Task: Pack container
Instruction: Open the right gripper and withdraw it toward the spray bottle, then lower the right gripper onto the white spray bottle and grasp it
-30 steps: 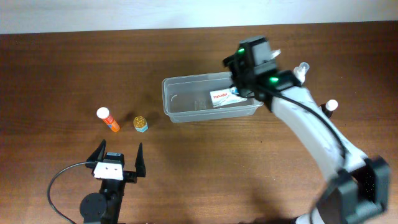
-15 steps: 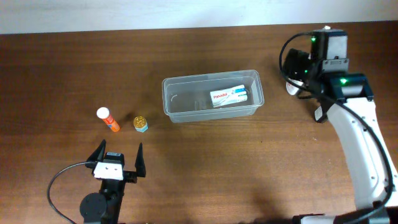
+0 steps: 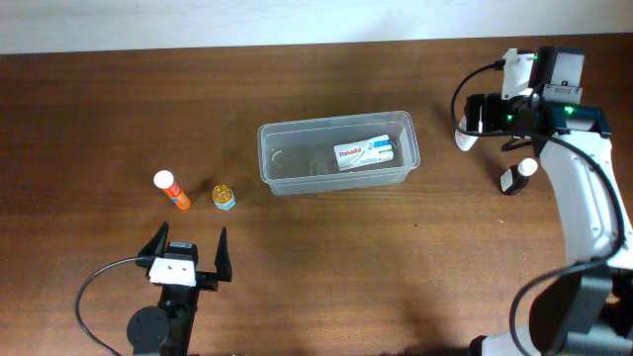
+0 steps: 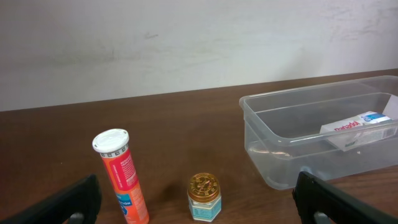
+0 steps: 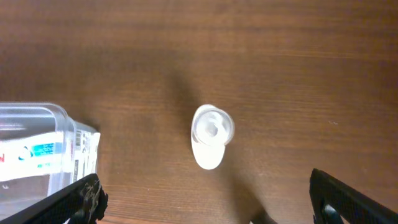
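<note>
The clear container (image 3: 287, 176) stands mid-table with a white medicine box (image 3: 363, 152) lying inside it. To its left an orange tube with a white cap (image 3: 171, 190) stands on the table, beside a small gold-lidded jar (image 3: 224, 197). My left gripper (image 3: 188, 245) rests open near the front edge, with the tube (image 4: 120, 174) and the jar (image 4: 203, 196) just ahead of its fingers. My right gripper (image 3: 483, 112) hovers open to the right of the container, above a white bottle (image 5: 211, 134), and holds nothing.
A dark bottle with a white cap (image 3: 518, 177) stands at the right, close to the right arm. The container's corner (image 5: 43, 140) shows at the left of the right wrist view. A pale wall runs along the table's far edge.
My right gripper has let go of the medicine box in the container, swung right and opened wide over the white bottle. The left arm has not moved.
</note>
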Robot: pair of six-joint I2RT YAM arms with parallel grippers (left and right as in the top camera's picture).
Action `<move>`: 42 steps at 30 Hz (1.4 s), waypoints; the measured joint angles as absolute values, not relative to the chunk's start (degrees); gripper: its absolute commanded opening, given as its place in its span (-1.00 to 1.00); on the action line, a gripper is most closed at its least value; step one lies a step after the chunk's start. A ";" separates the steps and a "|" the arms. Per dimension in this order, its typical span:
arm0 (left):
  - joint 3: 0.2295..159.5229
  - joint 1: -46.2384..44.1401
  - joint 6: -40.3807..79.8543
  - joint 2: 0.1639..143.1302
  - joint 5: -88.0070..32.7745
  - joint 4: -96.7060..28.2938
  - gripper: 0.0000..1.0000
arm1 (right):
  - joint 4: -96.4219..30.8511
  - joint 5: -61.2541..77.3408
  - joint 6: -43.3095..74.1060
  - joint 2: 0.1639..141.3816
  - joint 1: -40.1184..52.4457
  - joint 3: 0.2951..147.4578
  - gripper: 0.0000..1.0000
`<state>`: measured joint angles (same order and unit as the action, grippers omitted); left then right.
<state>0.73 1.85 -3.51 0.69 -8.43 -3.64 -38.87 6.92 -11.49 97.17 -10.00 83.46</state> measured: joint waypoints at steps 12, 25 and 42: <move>0.73 1.85 -3.49 0.69 -8.43 -3.64 0.99 | -34.13 9.41 -18.33 106.28 -10.11 83.46 0.98; 0.73 1.85 -3.49 0.69 -8.43 -3.64 0.99 | -31.22 9.63 -18.41 109.12 -10.11 83.46 0.72; 0.73 1.85 -3.51 0.69 -8.43 -3.64 0.99 | -29.04 9.82 -16.51 110.96 -10.15 83.46 0.04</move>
<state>0.73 1.85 -3.51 0.69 -8.43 -3.64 -29.04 9.82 -16.51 110.96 -10.15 83.46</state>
